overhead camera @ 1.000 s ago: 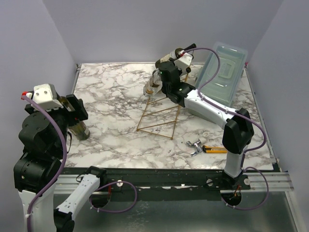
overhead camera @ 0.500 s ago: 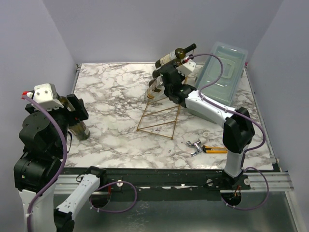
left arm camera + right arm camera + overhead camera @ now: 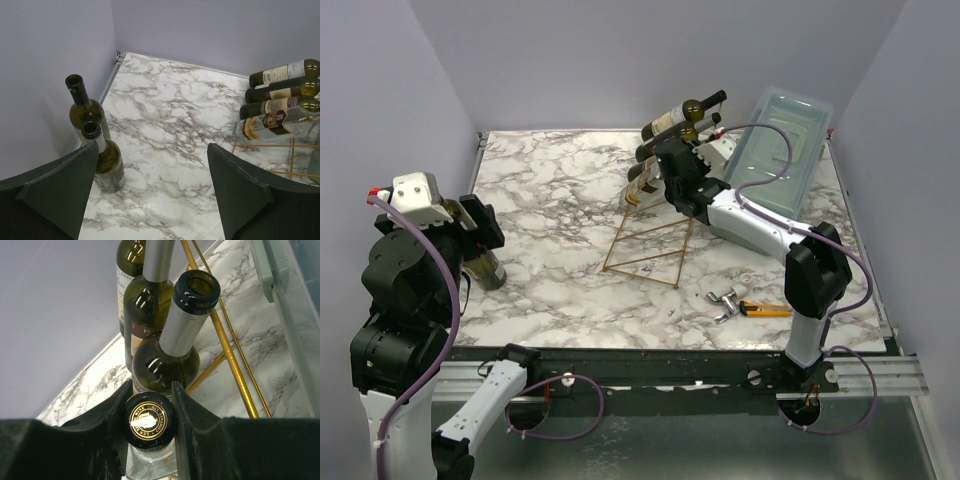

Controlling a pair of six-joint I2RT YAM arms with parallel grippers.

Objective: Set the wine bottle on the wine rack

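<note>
The gold wire wine rack [image 3: 650,240] stands slanted at the table's middle back. Three dark bottles [image 3: 675,118] lie across its upper rungs. Below them lies a clear wine bottle [image 3: 270,125] with a black, gold-printed cap [image 3: 149,421]. My right gripper [image 3: 152,385] is shut on this bottle's neck just behind the cap, close under a green bottle [image 3: 165,360]. My left gripper [image 3: 152,146] hangs open and empty at the far left, above the marble. Two upright green bottles [image 3: 107,160] stand below it.
A pale blue plastic box [image 3: 780,150] lies at the back right, close behind my right arm. A small metal fitting [image 3: 725,300] and a yellow utility knife [image 3: 765,309] lie near the front right. Walls close the table on the left, back and right.
My right wrist has dropped and swung right from the rack's top, uncovering the upper dark bottles. It stays shut on the clear bottle. The left arm has not moved.
</note>
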